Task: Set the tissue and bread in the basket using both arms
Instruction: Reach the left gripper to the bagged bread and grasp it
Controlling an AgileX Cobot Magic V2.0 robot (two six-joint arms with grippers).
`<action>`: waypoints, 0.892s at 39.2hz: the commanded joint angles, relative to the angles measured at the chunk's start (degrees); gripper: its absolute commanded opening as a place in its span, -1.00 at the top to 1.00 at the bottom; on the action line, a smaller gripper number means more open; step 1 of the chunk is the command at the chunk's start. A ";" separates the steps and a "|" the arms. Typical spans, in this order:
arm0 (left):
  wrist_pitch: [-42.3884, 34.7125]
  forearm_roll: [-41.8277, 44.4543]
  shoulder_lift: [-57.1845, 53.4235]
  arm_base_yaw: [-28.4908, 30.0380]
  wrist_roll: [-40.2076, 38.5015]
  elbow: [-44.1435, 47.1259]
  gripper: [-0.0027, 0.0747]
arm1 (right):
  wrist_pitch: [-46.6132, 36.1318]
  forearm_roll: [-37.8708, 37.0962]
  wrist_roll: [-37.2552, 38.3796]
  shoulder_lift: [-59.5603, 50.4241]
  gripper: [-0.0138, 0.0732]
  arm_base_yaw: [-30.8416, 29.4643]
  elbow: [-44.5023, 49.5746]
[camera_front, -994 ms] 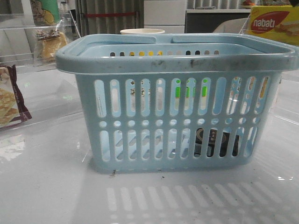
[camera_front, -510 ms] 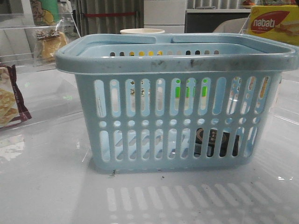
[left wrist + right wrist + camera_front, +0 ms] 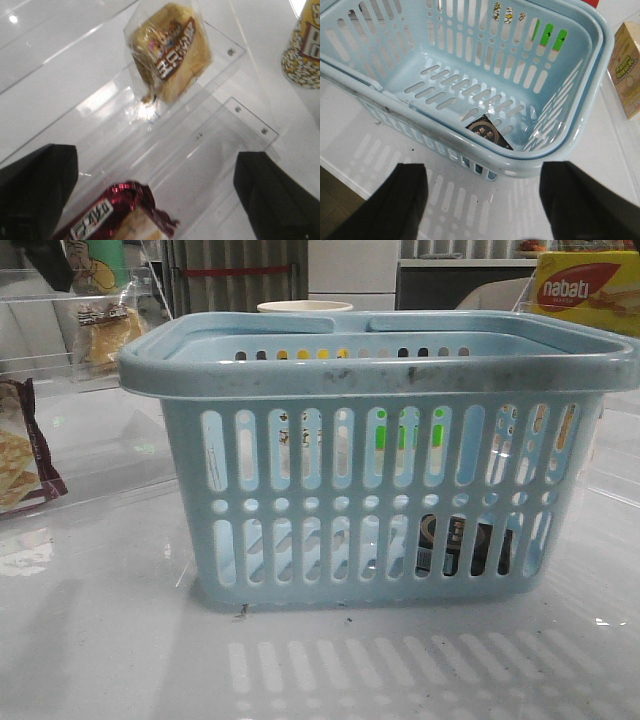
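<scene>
The light-blue basket (image 3: 380, 370) stands in the middle of the table. The tissue (image 3: 465, 545), a dark pack, lies on the basket floor near its right corner and also shows in the right wrist view (image 3: 487, 132). The bread (image 3: 167, 55) in its clear bag lies on a clear acrylic shelf at the far left (image 3: 105, 330). My left gripper (image 3: 155, 155) is open and empty above the shelf, short of the bread. A dark part of it shows at the top left of the front view (image 3: 45, 260). My right gripper (image 3: 482, 172) is open and empty outside the basket's rim (image 3: 470, 145).
A maroon-edged flatbread packet (image 3: 120, 215) lies under my left gripper, at the left edge of the front view (image 3: 20, 455). A popcorn-print cup (image 3: 305, 50) stands near the shelf. A yellow nabati box (image 3: 585, 285) is at the far right. A tan box (image 3: 627, 70) stands beside the basket.
A dark part of my left arm has come into the top left corner of the front view, near the bread. The basket and the tissue have not moved.
</scene>
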 commanded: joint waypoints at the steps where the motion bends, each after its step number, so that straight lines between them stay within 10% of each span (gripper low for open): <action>1: -6.50 -0.77 2.49 0.56 -0.55 -5.72 -0.81 | -4.41 -0.14 -0.72 -0.29 -0.63 0.03 -1.57; 19: -20.01 -3.40 15.52 0.44 -0.55 -12.88 -0.76 | -4.41 -0.14 -0.72 -0.29 -0.63 0.03 -1.57; 35: -19.20 -3.40 16.04 0.44 -0.55 -12.88 0.28 | -4.41 -0.14 -0.72 -0.29 -0.63 0.03 -1.57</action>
